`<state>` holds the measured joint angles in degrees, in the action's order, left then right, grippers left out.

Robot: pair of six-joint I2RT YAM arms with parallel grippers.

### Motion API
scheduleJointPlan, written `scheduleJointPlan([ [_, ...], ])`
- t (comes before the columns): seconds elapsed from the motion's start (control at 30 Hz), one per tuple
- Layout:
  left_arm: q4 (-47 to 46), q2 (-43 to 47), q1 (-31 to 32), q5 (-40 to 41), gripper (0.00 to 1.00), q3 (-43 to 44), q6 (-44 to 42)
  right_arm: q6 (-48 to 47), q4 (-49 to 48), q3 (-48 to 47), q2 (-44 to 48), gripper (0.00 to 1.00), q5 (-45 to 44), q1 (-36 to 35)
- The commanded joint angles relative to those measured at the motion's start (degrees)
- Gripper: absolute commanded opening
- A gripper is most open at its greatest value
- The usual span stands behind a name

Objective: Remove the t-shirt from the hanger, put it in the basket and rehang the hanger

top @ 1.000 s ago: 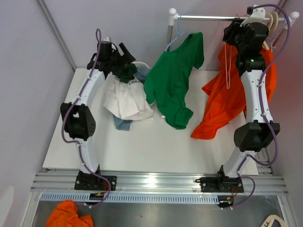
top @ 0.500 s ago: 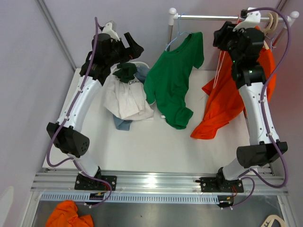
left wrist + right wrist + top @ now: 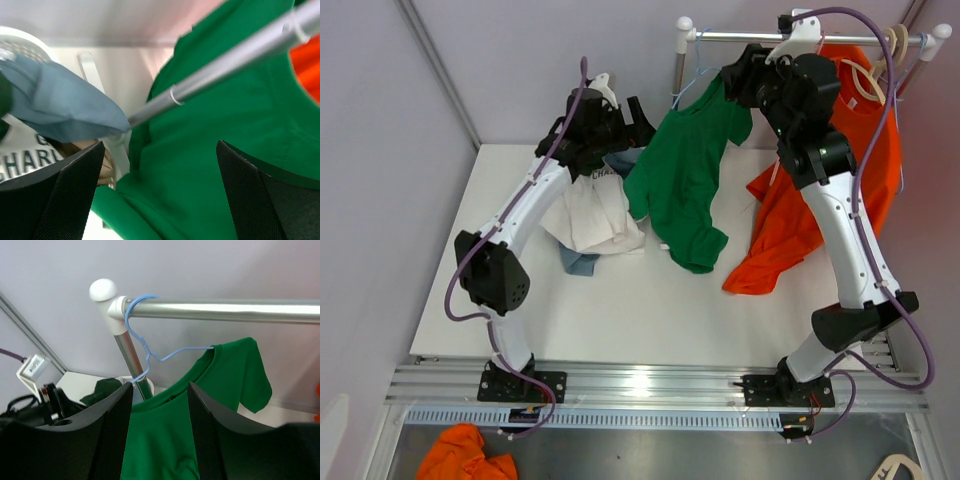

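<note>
Near the green t-shirt (image 3: pixel 685 180), the left pincer (image 3: pixel 160 146) and right pincer (image 3: pixel 160 388) have swung inward, the left gaping wide, the right part open.

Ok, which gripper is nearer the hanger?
Right. The right gripper faces the hanger from close by; the left gripper is across the shirt from it, by the clothes pile.

Matt green cloth t-shirt (image 3: pixel 685 180), glossy metal rail (image 3: pixel 225 310)
</note>
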<state>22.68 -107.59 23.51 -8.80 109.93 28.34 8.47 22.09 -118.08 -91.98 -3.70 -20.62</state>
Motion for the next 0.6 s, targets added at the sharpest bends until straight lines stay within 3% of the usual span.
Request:
scheduleJointPlan([
  [0.0, -0.79, 0.54, 2.15, -0.87, 0.96, 2.57, -1.62, 0.58, 2.43, -5.13, -4.68, 0.51, -0.43, -0.65],
  [0.33, -0.26, 3.79, 6.55, 0.18, 0.97, 1.96, -2.67, 0.41, 6.74, -16.21, -16.55, 0.5, 0.45, -1.17],
  [0.57, -0.88, 5.37, 8.66, 0.01, 0.97, 0.29, -2.85, -0.12, 6.22, -17.53, -17.53, 0.49, 0.19, -2.75],
])
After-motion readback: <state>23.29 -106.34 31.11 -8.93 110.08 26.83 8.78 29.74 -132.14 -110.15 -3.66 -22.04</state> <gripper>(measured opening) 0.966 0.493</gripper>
